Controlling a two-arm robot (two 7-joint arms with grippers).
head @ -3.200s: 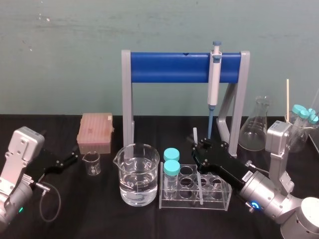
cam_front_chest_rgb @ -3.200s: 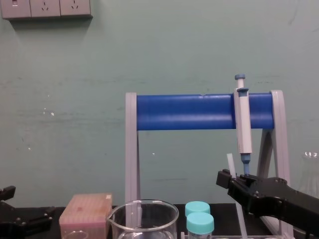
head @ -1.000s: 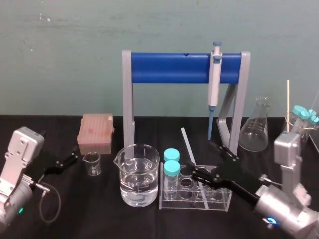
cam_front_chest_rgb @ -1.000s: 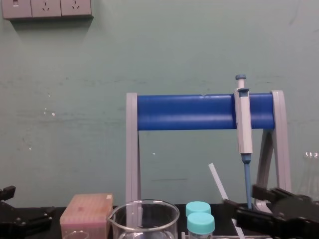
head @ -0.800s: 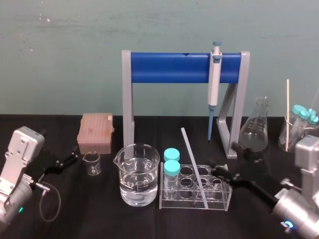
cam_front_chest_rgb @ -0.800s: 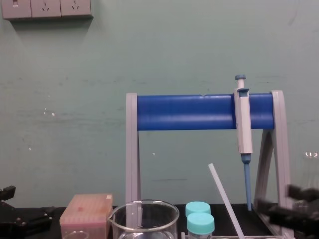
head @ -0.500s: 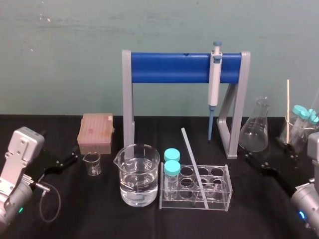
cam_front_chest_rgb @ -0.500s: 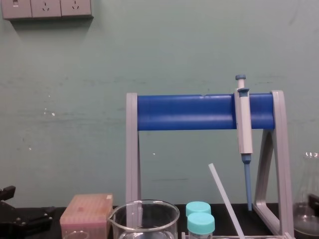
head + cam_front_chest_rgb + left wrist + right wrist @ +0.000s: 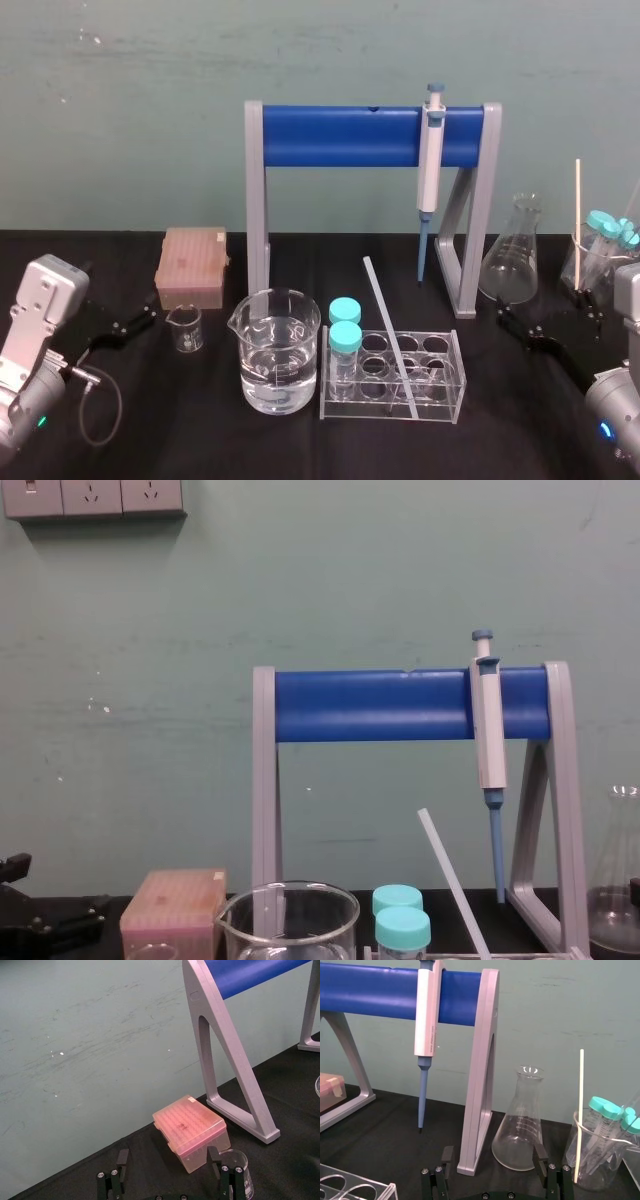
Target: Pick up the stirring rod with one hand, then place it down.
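One stirring rod [image 9: 388, 330] stands leaning in one clear test-tube rack [image 9: 455, 385] at the middle of the black table [image 9: 200, 430]. Its long axis is a steep diagonal: the lower end sits down inside the rack, and the upper end points up and toward the robot's left, seen from the head and chest cameras. Nothing grips it.

The right gripper [image 9: 548, 318] hovers low to the right of the rack, well apart from the rod, its claw spread wide, with one Erlenmeyer flask [image 9: 513, 262] just beyond it. The left gripper [image 9: 130, 325] rests at the table's far left, claw also spread, holding nothing, near one small beaker [image 9: 184, 327] and one pink tip box [image 9: 192, 265].

Two teal-capped tubes [image 9: 344, 338] stand at the rack's left end, beside one large beaker [image 9: 275, 350] of clear liquid. One grey-and-blue pipette [image 9: 430, 170] hangs tip down from the blue bar of one stand [image 9: 340, 137]
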